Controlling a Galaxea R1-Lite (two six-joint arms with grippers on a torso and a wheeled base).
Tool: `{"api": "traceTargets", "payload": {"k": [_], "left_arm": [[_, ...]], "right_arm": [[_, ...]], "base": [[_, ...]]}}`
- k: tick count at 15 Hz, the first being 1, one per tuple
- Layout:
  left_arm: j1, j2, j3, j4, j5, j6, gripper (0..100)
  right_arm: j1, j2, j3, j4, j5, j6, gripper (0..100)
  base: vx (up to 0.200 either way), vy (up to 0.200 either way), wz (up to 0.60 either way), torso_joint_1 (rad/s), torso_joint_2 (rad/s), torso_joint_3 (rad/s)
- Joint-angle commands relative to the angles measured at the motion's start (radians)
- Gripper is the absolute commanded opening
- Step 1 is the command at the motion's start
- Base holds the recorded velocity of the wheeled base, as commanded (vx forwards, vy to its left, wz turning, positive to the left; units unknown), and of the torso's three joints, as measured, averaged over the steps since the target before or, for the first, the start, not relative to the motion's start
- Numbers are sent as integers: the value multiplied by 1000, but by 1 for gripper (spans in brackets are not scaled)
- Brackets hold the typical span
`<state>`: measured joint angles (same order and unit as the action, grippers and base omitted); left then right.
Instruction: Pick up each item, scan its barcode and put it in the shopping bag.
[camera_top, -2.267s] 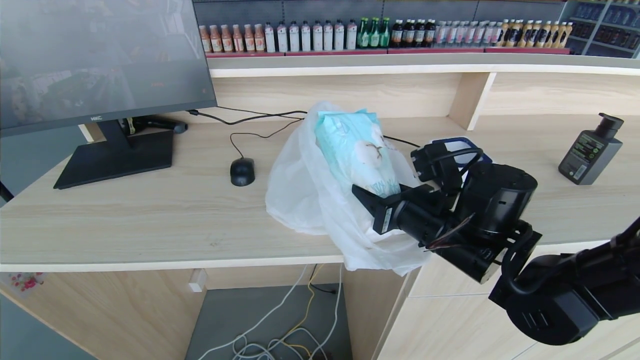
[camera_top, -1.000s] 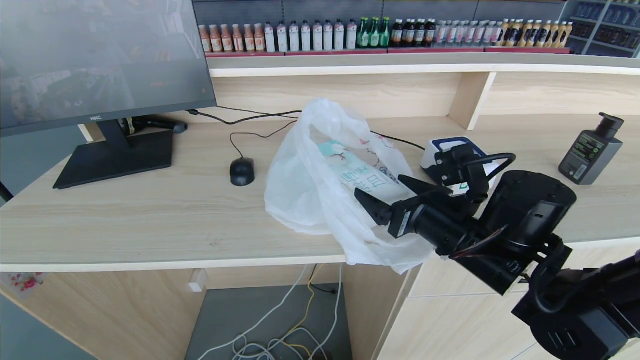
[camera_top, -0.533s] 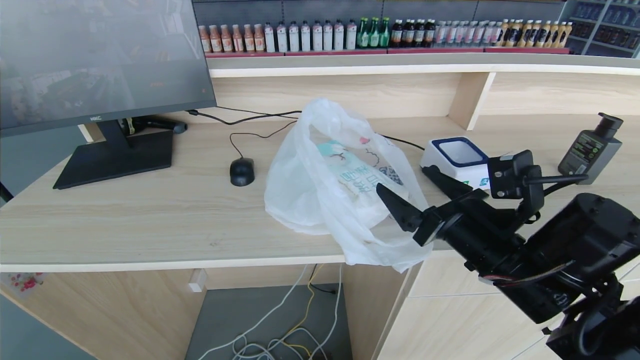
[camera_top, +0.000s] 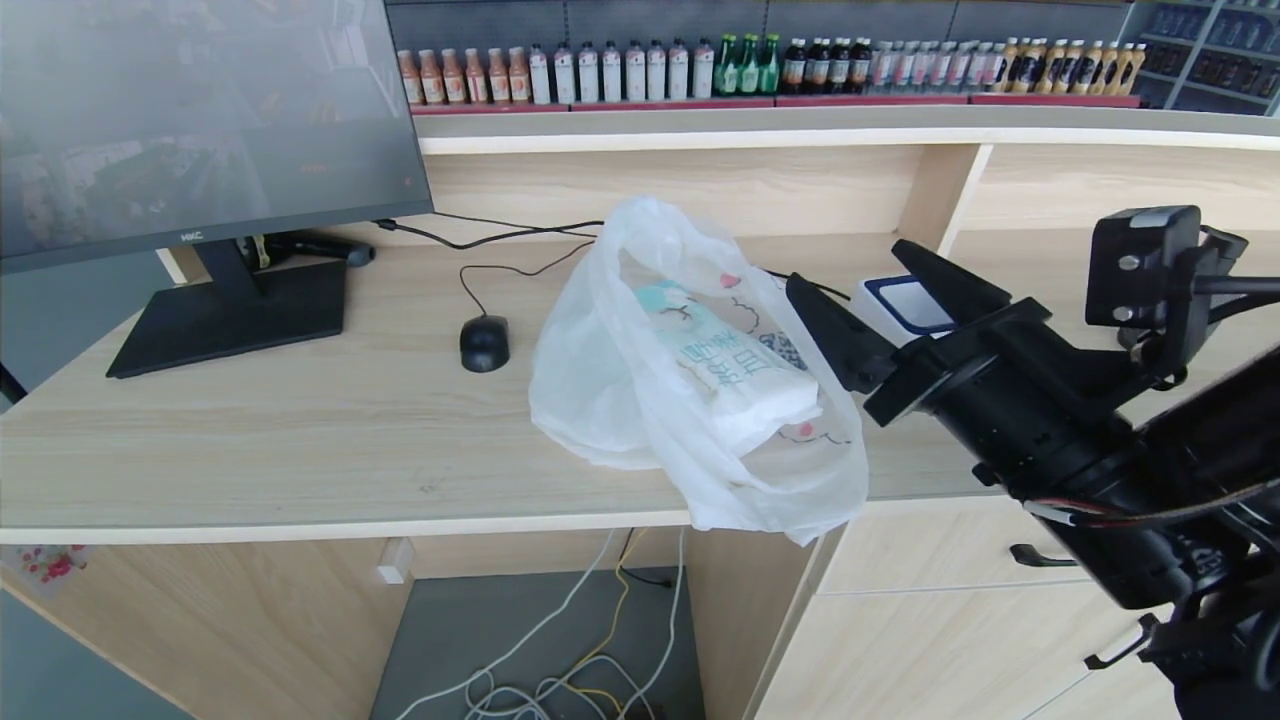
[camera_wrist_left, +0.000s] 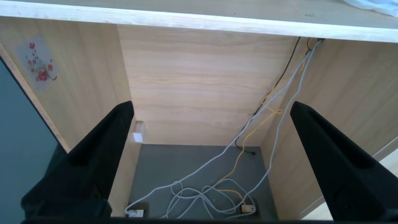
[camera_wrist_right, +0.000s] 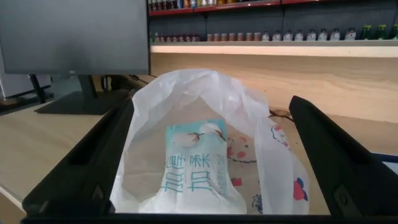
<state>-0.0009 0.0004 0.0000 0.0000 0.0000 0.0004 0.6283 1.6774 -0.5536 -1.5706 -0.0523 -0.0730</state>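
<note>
Mid-frame on the surface (camera_top: 300, 440), the pack (camera_top: 720, 372), likely soft and light, lies inside the limp bag (camera_top: 590, 400), best lifted by its handles, while the right gripper (camera_top: 843, 262) beside it has jaws wide apart, empty.

The thick black jointed right arm (camera_top: 1100, 450) comes into the head view from about 4 o'clock and points toward 10 o'clock. At its end, the black two-finger right gripper (camera_top: 848, 267) has its jaws spread wide. Its two long, tapered black fingers (camera_top: 838, 332) form a V, with one tip at about 8 o'clock from the other. On the wrist, at about 2 o'clock from the round cuff, a small black box-shaped camera (camera_top: 1143, 255) sits on a bracket. The black two-finger left gripper (camera_wrist_left: 211, 106) is spread wide too, its fingers (camera_wrist_left: 99, 162) well apart, with the tips level with each other.
</note>
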Motion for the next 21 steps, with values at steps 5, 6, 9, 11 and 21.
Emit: {"api": "traceTargets", "payload": {"k": [5,6,9,11,21], "left_arm": [[-1,0,0,0,0,3,100],[-1,0,0,0,0,3,100],[-1,0,0,0,0,3,100],[-1,0,0,0,0,0,100],[-1,0,0,0,0,0,100]], "right_arm": [[-1,-62,83,0,-1,1,100],[-9,-61,83,0,-1,1,100],[-10,-54,78,0,-1,1,100],[-10,-54,77,0,-1,2,100],[-10,-48,80,0,-1,2,100]], "base": [[0,0,0,0,0,0],[0,0,0,0,0,0],[-133,0,0,-2,0,-2],[-200,0,0,10,5,-9],[0,-40,0,1,0,0]]}}
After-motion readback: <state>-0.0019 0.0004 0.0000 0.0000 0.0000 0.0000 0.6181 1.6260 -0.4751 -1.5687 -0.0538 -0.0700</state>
